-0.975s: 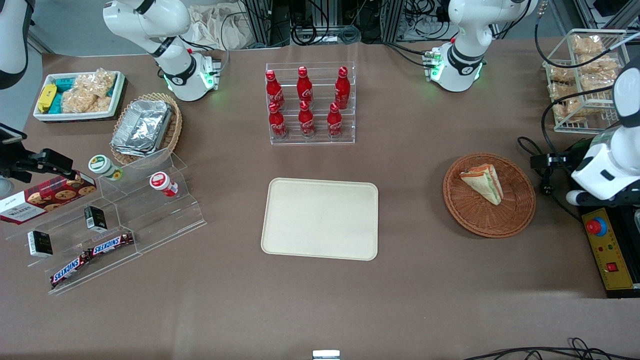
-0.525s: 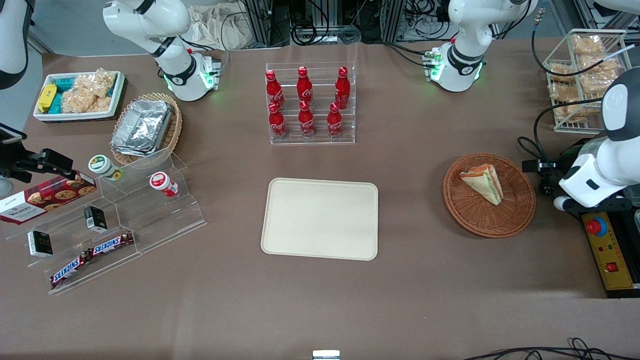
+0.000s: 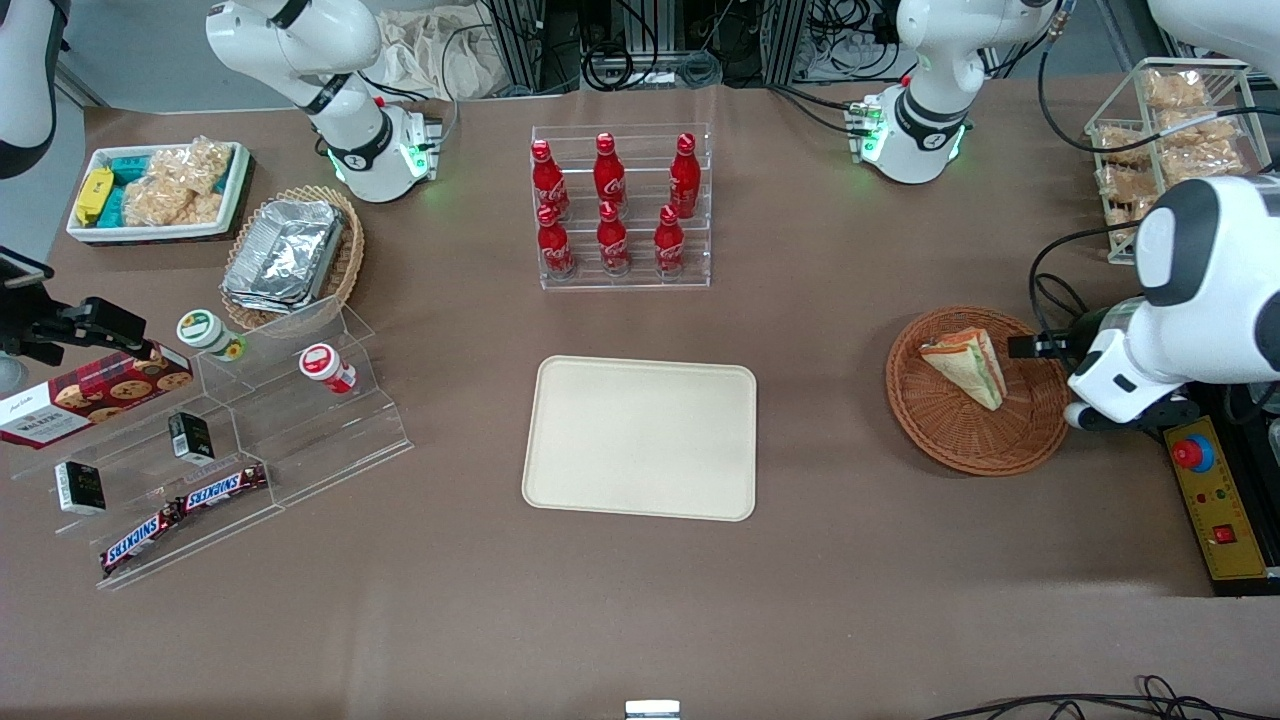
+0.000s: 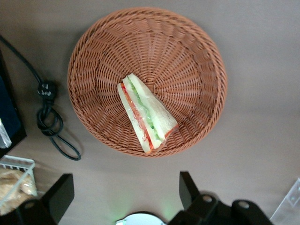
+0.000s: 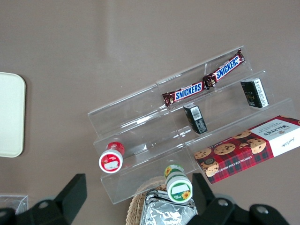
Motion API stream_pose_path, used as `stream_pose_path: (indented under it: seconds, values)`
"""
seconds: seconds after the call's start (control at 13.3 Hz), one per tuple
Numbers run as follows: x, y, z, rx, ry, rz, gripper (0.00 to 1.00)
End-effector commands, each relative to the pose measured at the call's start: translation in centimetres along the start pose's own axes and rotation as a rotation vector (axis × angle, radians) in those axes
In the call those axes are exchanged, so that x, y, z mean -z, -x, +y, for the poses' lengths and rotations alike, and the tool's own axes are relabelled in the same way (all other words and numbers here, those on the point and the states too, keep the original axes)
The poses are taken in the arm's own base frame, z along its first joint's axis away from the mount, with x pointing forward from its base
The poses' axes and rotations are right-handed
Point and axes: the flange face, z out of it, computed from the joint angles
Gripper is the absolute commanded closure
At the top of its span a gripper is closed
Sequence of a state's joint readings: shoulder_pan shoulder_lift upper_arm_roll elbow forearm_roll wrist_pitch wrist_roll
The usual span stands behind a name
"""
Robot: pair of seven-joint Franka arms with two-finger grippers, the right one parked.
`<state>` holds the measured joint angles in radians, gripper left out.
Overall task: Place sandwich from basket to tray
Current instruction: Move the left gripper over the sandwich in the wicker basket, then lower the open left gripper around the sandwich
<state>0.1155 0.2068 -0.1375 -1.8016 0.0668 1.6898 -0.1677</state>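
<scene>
The sandwich, a pale wedge with red and green layers, lies in the round reddish-brown basket toward the working arm's end of the table. My gripper hovers above the table just outside the basket's rim, open wide with nothing between its black fingers. In the front view its white hand overlaps the basket's edge and a black finger shows over the rim. The cream tray lies bare at the table's middle, a basket's width from the basket.
A black cable coils on the table beside the basket. A yellow box with a red stop button sits under the arm. A rack of red bottles stands farther from the camera than the tray. A wire rack of snack packets stands near the working arm.
The working arm has swung in from the table's end toward the basket, and its hand now overlaps the basket's rim. Sandwich, basket and tray have not moved.
</scene>
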Motion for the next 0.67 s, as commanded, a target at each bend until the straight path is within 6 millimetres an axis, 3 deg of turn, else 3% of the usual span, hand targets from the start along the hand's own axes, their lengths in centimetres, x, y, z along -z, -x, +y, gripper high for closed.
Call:
stream_pose_path:
  seconds: [0.0, 0.22, 0.6]
  values:
    - [-3.7, 2.3, -0.4, 0.164, 0.020, 0.055, 0.01]
    - [-7.1, 1.9, -0.7, 0.358, 0.037, 0.067, 0.01]
    - [-12.6, 1.0, -0.7, 0.529, 0.053, 0.058, 0.01]
